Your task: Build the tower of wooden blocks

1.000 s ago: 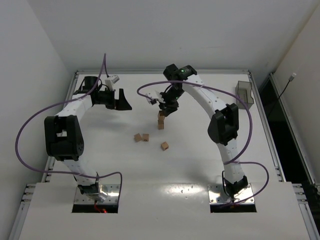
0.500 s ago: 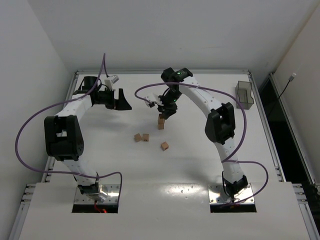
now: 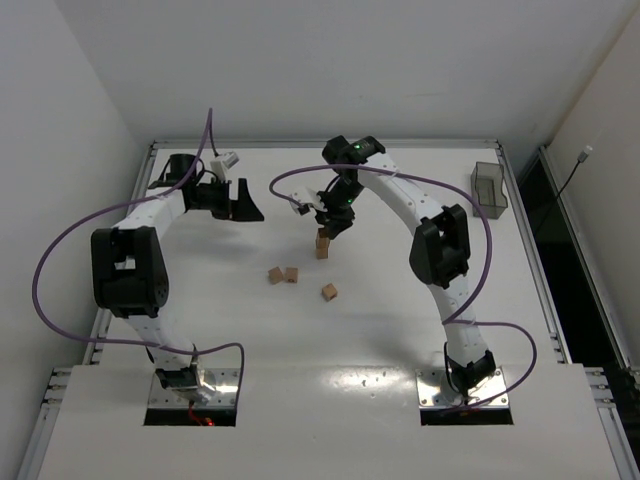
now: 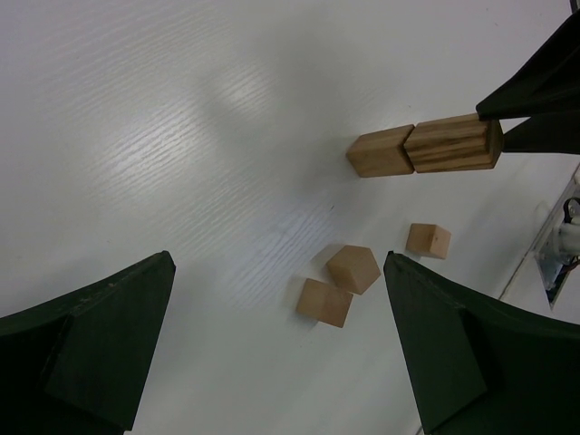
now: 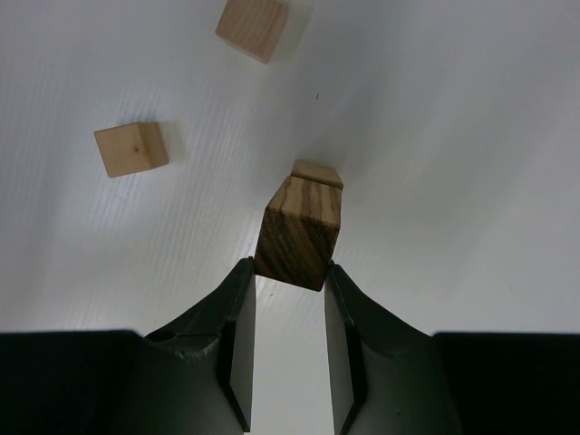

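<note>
Right end effector: fingers bear on both flanks of the top block, gripping only its upper end. It reads as clamped on the block, though with little overlap.

Tower: two blocks high, directly beneath this end effector. The top block has a dark grain and sits slightly rotated on the paler bottom block.

Left end effector: fingers wide apart and nothing between them. It is held off to one side, with the tower well apart from it.

Three loose blocks lie on the tabletop, between the two end effectors and nearer the arm bases than the tower.

Handling judgement: the blocks look rigid, light and smooth-faced – unlikely to be damaged, but easily nudged. Each should be gripped across two opposite flat faces, near mid-height and squarely, never corner to corner. The column is one block wide, so any sideways drag when the fingers part could shift it – they should part evenly and lift straight up.
</note>
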`<state>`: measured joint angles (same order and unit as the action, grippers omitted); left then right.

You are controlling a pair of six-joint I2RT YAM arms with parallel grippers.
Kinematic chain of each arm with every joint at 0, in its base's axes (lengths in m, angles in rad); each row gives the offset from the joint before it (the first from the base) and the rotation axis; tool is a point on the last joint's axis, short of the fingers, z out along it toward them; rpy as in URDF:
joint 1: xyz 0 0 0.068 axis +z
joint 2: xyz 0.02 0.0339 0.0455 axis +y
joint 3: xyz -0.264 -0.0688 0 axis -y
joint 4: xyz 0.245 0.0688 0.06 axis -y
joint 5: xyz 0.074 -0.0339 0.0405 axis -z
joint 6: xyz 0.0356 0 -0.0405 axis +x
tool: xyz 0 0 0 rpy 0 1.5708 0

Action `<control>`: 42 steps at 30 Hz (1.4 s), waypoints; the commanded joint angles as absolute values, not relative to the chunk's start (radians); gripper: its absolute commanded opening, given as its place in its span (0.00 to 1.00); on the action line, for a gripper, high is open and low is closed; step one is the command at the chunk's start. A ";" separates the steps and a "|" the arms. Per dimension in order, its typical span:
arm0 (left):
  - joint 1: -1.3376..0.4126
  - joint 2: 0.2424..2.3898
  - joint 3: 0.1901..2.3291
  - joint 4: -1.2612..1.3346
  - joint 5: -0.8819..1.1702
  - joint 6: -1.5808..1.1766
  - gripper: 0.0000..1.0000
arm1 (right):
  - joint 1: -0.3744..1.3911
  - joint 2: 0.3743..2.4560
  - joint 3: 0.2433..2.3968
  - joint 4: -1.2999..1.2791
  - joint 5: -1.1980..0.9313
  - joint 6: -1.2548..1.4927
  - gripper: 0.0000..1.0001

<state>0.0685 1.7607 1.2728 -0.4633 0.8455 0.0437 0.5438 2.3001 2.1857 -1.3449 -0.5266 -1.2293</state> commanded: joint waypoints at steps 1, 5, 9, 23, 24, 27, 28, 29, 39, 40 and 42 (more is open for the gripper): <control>0.086 1.767 1.319 -0.445 0.881 0.052 0.99 | 0.546 2.309 2.212 -1.404 -0.546 -1.235 0.12; 0.086 1.767 1.319 -0.445 0.881 0.052 0.99 | 0.546 2.309 2.212 -1.404 -0.546 -1.226 0.24; 0.086 1.767 1.319 -0.445 0.881 0.052 0.99 | 0.546 2.309 2.221 -1.404 -0.546 -1.226 0.32; 0.086 1.767 1.319 -0.445 0.881 0.052 0.99 | 0.546 2.309 2.260 -1.404 -0.595 -1.207 0.55; 0.086 1.767 1.319 -0.445 0.881 0.052 0.99 | 0.546 2.309 2.260 -1.404 -0.595 -1.207 0.56; 0.086 1.767 1.319 -0.445 0.881 0.052 0.99 | 0.535 2.290 2.260 -1.391 -0.617 -1.177 0.58; 0.086 1.767 1.310 -0.445 0.881 0.052 0.99 | 0.522 2.277 2.260 -1.370 -0.617 -1.146 0.60; 0.086 1.758 1.310 -0.445 0.870 0.052 0.99 | 0.505 2.257 2.260 -1.349 -0.626 -1.119 0.65; 0.062 1.588 1.149 -0.342 0.750 0.046 0.99 | 0.321 2.021 1.919 -0.968 -0.724 -0.614 0.65; 0.045 1.576 1.135 -0.328 0.738 0.046 0.99 | 0.321 1.999 1.880 -0.945 -0.724 -0.583 0.63; 0.006 1.554 1.106 -0.302 0.690 0.034 0.99 | 0.308 1.953 1.771 -0.868 -0.703 -0.484 0.56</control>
<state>0.0513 1.6218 1.1316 -0.3786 0.7448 0.0326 0.2932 2.0354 1.8683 -1.0199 -0.6628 -0.7044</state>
